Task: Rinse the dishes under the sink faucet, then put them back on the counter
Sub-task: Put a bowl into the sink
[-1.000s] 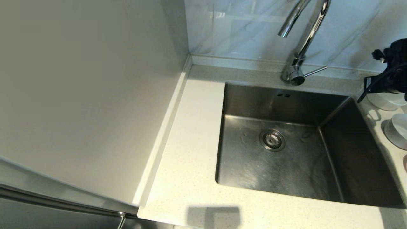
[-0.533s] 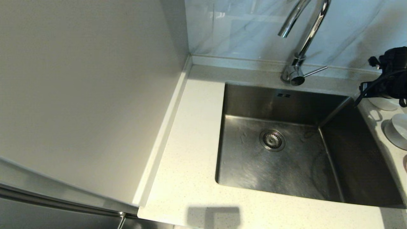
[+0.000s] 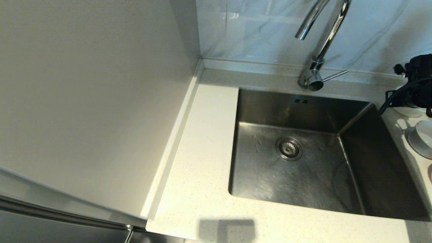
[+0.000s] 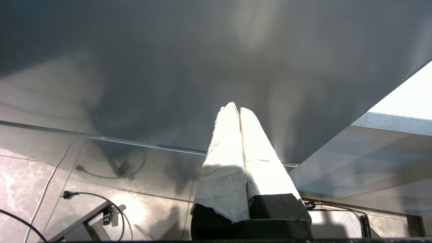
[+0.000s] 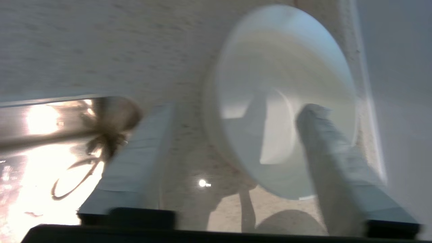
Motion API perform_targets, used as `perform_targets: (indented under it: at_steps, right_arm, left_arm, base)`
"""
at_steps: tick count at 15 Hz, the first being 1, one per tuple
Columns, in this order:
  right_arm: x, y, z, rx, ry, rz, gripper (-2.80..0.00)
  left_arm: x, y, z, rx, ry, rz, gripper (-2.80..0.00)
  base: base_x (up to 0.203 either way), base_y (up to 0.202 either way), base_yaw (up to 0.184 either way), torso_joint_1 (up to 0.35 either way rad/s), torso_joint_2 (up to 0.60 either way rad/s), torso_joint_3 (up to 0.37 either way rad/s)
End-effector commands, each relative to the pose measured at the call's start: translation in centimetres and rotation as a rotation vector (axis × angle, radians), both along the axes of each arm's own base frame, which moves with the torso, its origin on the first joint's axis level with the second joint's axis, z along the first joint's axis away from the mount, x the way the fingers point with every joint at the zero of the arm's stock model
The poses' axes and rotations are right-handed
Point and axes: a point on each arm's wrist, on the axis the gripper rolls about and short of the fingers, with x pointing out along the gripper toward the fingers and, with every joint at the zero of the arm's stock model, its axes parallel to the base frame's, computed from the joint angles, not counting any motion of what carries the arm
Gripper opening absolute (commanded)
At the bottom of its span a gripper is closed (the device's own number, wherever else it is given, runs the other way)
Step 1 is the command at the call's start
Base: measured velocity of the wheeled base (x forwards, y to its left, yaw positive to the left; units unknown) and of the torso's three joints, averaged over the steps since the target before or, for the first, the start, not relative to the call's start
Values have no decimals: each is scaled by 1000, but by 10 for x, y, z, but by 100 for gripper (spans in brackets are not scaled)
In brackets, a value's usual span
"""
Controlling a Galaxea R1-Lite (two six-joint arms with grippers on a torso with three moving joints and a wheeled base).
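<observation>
I am holding my right gripper (image 5: 233, 135) wide open over the white bowl (image 5: 287, 101). Its near rim is sitting between my fingers (image 5: 324, 141), gripped by neither. My left gripper (image 4: 239, 111) is resting closed and empty.

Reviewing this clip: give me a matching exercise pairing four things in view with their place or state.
1 right gripper
2 left gripper
3 faucet
4 sink

a shut, away from the counter
b dry, no dish inside
c open, fingers astride the rim of a white bowl
d no water running

Pairs: 1-c, 2-a, 3-d, 4-b
</observation>
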Motion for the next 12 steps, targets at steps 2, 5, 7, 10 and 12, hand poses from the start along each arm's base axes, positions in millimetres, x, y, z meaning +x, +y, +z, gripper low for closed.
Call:
perform_targets:
  at_steps: [2,5,7,10,12]
  right_arm:
    - [-3,-3,3,-3,-2,-10,-280]
    - [-4,-3,4,4,-7,-12,-280]
    - [-3,-1,4,9,-14,-9,-280]
    - [3,19,6,17,-33,14,-280]
    - [5,34,13,9,-60,37,-280]
  left_arm:
    - [0,0,0,-1,-3,1,-280]
    - [0,0,0,-1,-3,1,-280]
    - [0,0,0,0,-3,1,-280]
    - [0,0,0,0,-3,1,-280]
    - [0,0,0,-1,-3,-1,-280]
  base:
    - [0,0,0,0,0,0]
    - [0,0,0,0,0,0]
    - [0,0,0,0,0,0]
    - [0,0,0,0,0,0]
    - [0,0,0,0,0,0]
